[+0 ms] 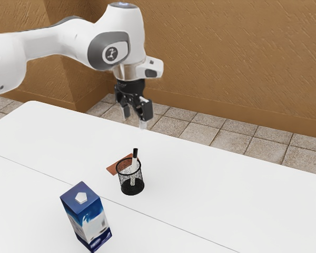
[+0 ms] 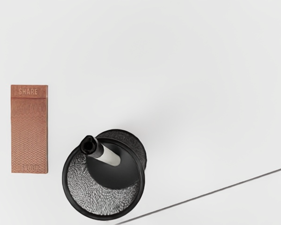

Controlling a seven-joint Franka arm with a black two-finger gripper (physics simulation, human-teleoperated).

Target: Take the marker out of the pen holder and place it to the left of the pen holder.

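Item for removal: the slim white marker with a black cap [image 1: 134, 164] stands at a slant inside the black wire-mesh pen holder [image 1: 139, 182], near the centre of the exterior view, its cap projecting above the rim. Jaws: open and empty, well above the holder in the upper middle of that view. A flat reddish-brown bar [image 2: 29, 131] lies just beside the holder on the white tabletop [image 1: 210, 184]; a blue-and-white carton [image 1: 88, 217] stands at the lower left of the exterior view. Step in hand, as judged: approach and grasp. Recommended: centre the jaws over the cap, match its lean, descend with one finger on each side and close gently above the rim. Draw along the marker's axis until the lower end clears; a sideways pull could tip the holder
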